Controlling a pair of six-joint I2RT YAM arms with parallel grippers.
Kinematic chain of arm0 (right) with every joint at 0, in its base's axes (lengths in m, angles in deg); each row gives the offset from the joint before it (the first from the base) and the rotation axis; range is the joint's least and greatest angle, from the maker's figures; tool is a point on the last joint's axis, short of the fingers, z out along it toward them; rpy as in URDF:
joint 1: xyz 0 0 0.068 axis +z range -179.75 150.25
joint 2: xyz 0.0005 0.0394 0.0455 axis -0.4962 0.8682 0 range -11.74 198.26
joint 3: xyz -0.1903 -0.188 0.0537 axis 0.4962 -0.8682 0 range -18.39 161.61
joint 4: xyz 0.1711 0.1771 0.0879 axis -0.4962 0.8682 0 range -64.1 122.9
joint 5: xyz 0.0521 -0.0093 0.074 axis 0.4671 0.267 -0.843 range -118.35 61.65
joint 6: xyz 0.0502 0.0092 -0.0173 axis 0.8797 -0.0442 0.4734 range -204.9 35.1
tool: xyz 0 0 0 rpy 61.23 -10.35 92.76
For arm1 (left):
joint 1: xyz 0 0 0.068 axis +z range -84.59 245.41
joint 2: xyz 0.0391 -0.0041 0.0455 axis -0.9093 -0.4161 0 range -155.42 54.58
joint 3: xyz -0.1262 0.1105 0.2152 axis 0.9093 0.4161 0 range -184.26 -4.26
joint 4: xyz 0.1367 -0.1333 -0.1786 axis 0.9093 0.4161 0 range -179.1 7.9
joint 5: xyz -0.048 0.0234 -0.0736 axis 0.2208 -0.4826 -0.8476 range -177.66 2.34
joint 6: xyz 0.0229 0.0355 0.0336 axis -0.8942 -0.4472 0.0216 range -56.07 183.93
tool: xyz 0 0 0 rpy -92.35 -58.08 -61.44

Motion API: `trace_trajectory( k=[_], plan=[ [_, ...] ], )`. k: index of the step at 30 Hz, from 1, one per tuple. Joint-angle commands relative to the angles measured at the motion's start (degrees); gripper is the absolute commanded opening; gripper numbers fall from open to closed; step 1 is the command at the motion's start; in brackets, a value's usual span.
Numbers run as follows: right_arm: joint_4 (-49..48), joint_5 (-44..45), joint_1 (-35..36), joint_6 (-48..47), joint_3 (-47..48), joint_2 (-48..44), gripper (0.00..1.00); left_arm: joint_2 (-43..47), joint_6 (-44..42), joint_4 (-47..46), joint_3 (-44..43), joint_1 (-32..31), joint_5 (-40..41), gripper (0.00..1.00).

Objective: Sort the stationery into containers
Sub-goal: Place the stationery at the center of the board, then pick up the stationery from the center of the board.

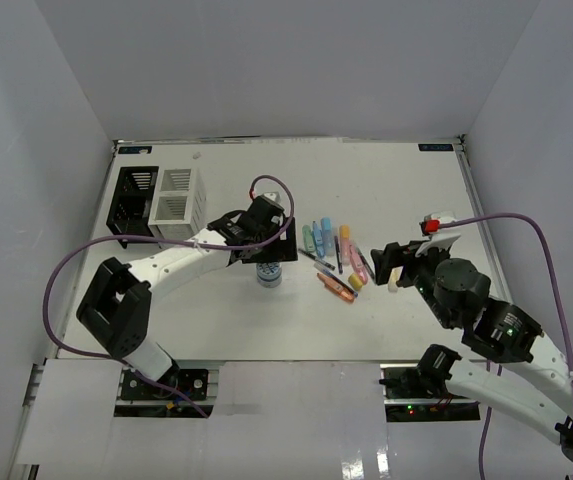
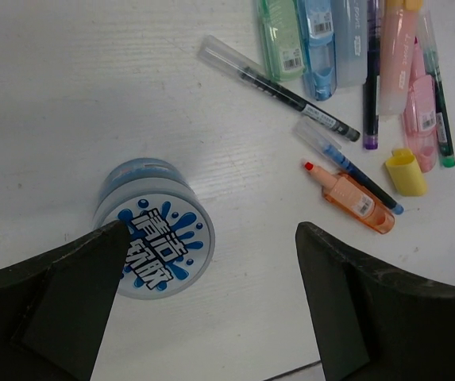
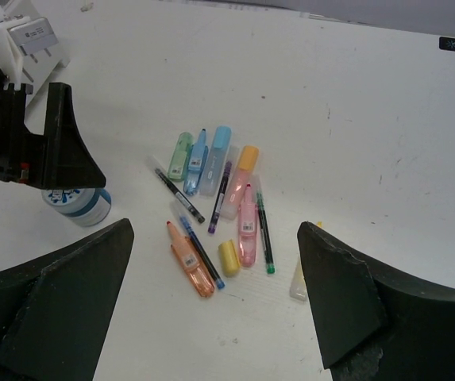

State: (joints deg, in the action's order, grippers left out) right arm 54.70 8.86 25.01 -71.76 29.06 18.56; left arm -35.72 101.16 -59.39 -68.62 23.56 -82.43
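Plastic, by the look of it: the roll [image 2: 154, 238] stood on its flat end on the counter [image 1: 406, 180], a stubby blue-and-white drum with a printed top. It sat right under the left tool [image 2: 211, 236], whose jaws were spread wide and empty. One finger overlapped the roll's edge in the wrist view; whether it touched I could not tell. The roll looked light and rigid, with a smooth, probably slick wall. A square grip across its round sides, taken low, seemed safest, since an off-centre pinch could squirt it sideways.

The markers [image 3: 211, 163] lay in a loose cluster to the right of the roll, between the two arms. Green, two blue and a peach one lay side by side, with a pink one, an orange one and a yellow cap [image 3: 229, 258] nearer the arms. Thin pens [image 3: 181, 196] lay among them, several touching. All looked light, stiff and apt to roll. Each was best taken across the middle of its barrel, and the ones lying against a neighbour would be awkward to pinch alone. The right tool [image 3: 215, 230] hovered high off the right side of the cluster, jaws apart, holding nothing.

The black box [image 1: 131, 200] and white box [image 1: 178, 200] stood side by side at the far left, well apart from the cluster. No stationery showed in either, though the black one's inside was too dark to be sure. The sorting looked not yet begun.
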Motion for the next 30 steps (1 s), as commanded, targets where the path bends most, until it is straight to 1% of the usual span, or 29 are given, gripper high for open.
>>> trace_trajectory(
  k=[1, 6, 10, 18, 23, 30],
  plan=[
    [0.2, -0.56, 0.08, 1.27, 0.2, -1.04, 0.91, -2.42, 1.96, 3.68, 0.73, -0.08, 6.09, 0.98],
    [1.26, -2.41, -0.01, 1.97, 0.2, -1.21, 0.91, -2.07, 1.79, 7.8, -0.85, -0.08, 12.16, 0.98],
    [1.26, -3.2, -0.01, 2.23, -0.24, -1.56, 0.91, -2.07, 2.14, 10.18, -1.3, -0.08, 14.01, 0.98],
    [1.26, -4.43, -0.01, 2.23, -1.03, -1.65, 0.92, -3.12, 1.97, 9.05, -0.94, -0.08, 9.44, 0.98],
    [1.26, -4.69, -0.01, 2.32, -1.21, -1.56, 0.92, -3.13, 1.62, 9.04, -2.79, -0.08, 9.35, 0.98],
    [1.26, -5.04, -0.01, 2.23, -1.21, -1.21, 0.92, -4.0, 0.65, 9.04, -6.3, -0.08, 12.16, 0.98]
  ],
)
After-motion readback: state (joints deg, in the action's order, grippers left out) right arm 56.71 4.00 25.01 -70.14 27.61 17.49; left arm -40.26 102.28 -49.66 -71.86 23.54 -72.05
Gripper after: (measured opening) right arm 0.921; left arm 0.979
